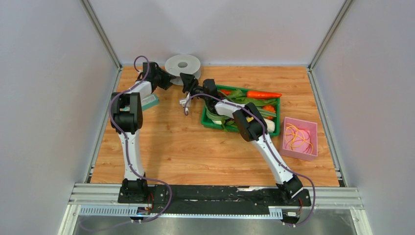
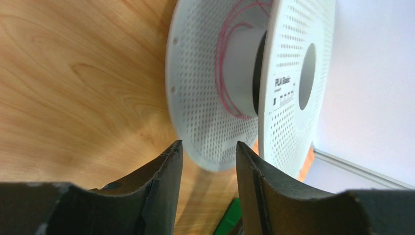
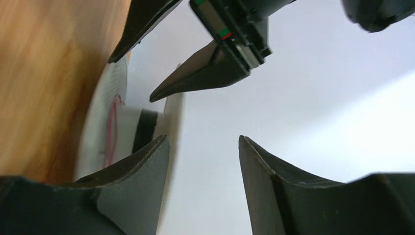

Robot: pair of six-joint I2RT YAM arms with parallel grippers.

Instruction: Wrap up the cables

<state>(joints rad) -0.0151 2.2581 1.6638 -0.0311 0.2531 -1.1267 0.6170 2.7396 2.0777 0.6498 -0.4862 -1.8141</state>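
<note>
Cables (image 2: 220, 73), thin pink loops, few turns round white perforated spool (image 2: 195, 98)

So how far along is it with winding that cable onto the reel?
Probably early days. Done: a few loops of thin pink cable sit around the white reel's middle. In hand: nothing gripped; the left end effector and right end effector both stand open beside the reel. Left: most of that middle is bare, and loose cords lie in the pink box.
</note>
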